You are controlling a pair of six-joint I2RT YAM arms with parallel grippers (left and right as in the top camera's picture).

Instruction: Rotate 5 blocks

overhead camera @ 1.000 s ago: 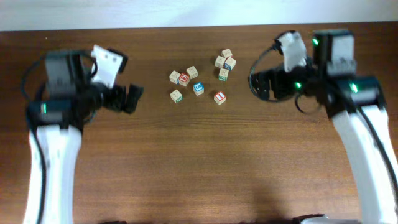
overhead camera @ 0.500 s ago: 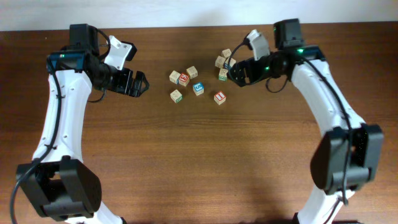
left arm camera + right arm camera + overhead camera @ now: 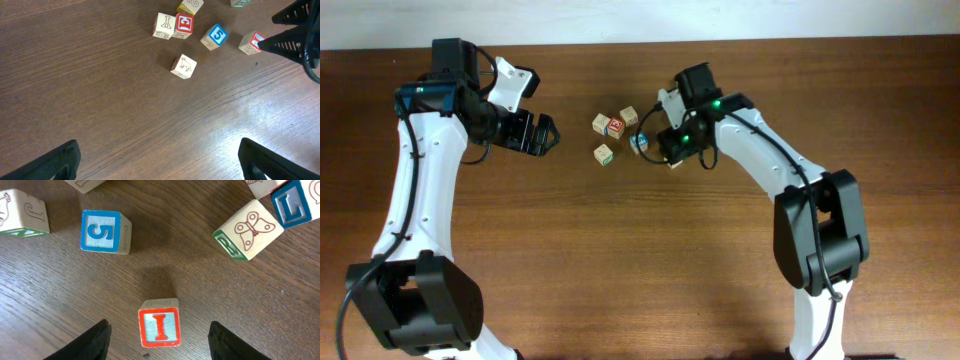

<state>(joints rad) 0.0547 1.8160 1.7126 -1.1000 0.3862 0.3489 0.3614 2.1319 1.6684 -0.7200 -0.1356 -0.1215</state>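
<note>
Small pale-wood letter cubes lie scattered mid-table. A red "I" block (image 3: pixel 159 326) stands on the wood between the fingers of my right gripper (image 3: pixel 160 340), which is open with a gap on each side of the block. Beyond it lie a blue "5" block (image 3: pixel 102 231), a butterfly block with a green side (image 3: pixel 246 230) and a blue "L" block (image 3: pixel 295 205). Overhead, my right gripper (image 3: pixel 669 150) covers most of the red block. A plain block (image 3: pixel 601 124), a red-marked one (image 3: pixel 615 126) and a green-marked one (image 3: pixel 605 154) lie to its left. My left gripper (image 3: pixel 542 133) hangs open, left of the blocks, holding nothing.
The left wrist view shows a dog-picture block (image 3: pixel 184 66) nearest, with bare brown wood between it and my left gripper (image 3: pixel 159 160). The right arm (image 3: pixel 760 150) reaches in from the right and hides the back-right blocks overhead. The table's far edge (image 3: pixel 640 42) meets a pale wall.
The right arm has swung left and toward the front, from the back-right cluster to the red "I" block, and its jaws have narrowed. The left arm has held still for the last half second.
</note>
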